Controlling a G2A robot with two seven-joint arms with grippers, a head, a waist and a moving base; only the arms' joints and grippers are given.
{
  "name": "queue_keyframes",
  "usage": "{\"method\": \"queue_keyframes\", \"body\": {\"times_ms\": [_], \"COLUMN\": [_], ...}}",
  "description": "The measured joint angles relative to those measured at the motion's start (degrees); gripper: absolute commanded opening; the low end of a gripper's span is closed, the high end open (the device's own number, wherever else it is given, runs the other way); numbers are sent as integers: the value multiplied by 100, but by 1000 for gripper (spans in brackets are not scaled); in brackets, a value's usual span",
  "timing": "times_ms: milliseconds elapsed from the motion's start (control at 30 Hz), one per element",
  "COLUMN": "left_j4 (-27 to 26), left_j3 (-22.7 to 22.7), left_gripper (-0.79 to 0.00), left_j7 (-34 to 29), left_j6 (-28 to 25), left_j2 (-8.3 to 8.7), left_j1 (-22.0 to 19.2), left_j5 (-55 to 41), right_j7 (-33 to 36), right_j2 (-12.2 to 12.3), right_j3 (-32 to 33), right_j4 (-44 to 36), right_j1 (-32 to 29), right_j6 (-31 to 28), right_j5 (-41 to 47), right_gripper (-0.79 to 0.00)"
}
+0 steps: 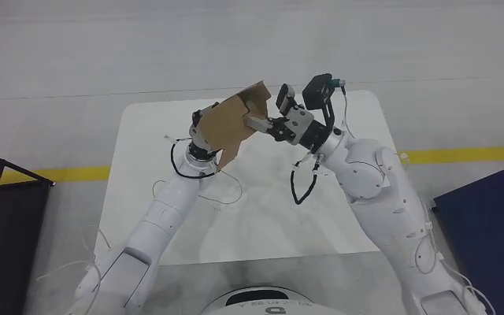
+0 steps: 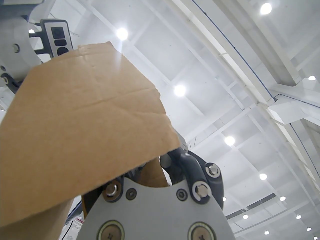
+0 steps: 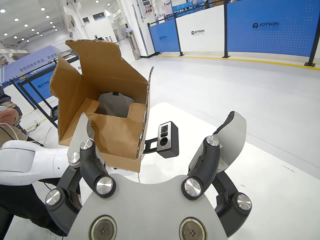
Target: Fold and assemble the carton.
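Right end effector (image 3: 157, 122) stands released, its fingers (image 3: 231, 136) spread wide, one of them touching a near flap of the brown carton (image 3: 105, 83). That carton hangs tilted in the air above the white desk (image 1: 260, 213), its open mouth turned toward this end effector and its flaps partly unfolded. On the carton's far side the left end effector (image 2: 156, 168) seems clenched on a cardboard panel, though the board covers most of its fingertips.
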Motion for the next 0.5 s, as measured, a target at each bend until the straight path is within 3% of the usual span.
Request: {"method": "queue_keyframes", "body": {"times_ms": [200, 367, 400, 433, 500], "left_j4": [2, 11, 14, 18, 23], "left_j3": [16, 54, 61, 70, 80], "left_gripper": [-785, -785, -785, -785, -785], "left_j7": [0, 0, 0, 0, 0], "left_j6": [0, 0, 0, 0, 0], "left_j2": [14, 21, 23, 26, 31], "left_j1": [-6, -21, -25, -30, -39], "left_j5": [-35, -73, -80, -90, -99], "right_j7": [-332, -821, -898, -995, -1128], "right_j2": [11, 12, 12, 12, 11], "right_j3": [6, -56, -73, -98, -132], "right_j4": [-139, -280, -309, -341, -386], "right_j1": [5, -84, -91, -101, -106], "right_j6": [-47, -82, -89, -105, -136], "right_j5": [-732, -1499, -1647, -1825, -2072], "right_gripper": [-28, -135, -175, -292, -406]}}
